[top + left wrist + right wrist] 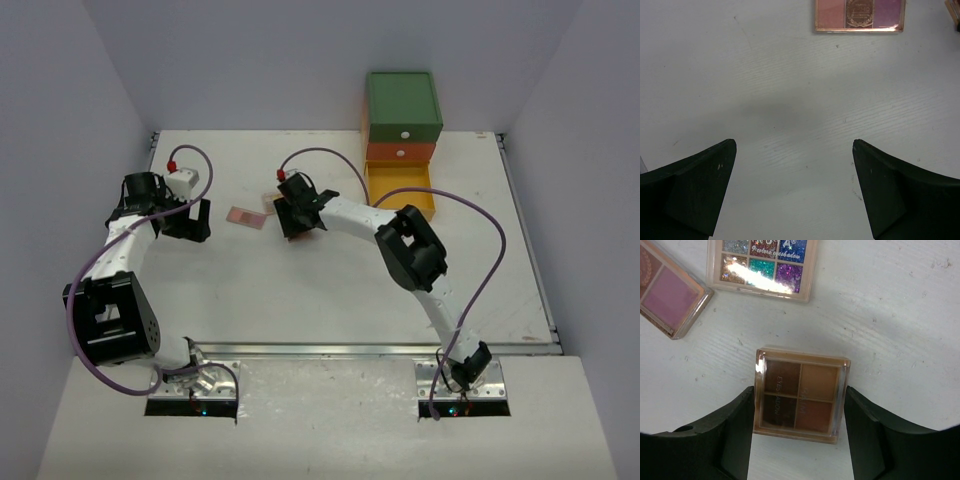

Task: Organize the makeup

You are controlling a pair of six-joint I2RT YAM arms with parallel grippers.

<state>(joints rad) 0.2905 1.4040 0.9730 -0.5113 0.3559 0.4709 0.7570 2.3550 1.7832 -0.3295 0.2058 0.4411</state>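
Observation:
My right gripper [296,216] [799,391] is shut on a small square brown four-pan eyeshadow palette [801,395], its fingers against the palette's left and right sides, just over the table. A glitter palette [762,267] and a pink-purple palette [670,295] lie just beyond it. The pink-purple palette [247,217] [859,15] lies between the two grippers. My left gripper [188,220] [794,145] is open and empty, low over bare table, short of that palette. No bottles show in any view.
The green-orange-yellow drawer chest [402,130] stands at the back right with its yellow bottom drawer [400,190] pulled open. The right arm stretches across the table middle. Grey walls enclose the table.

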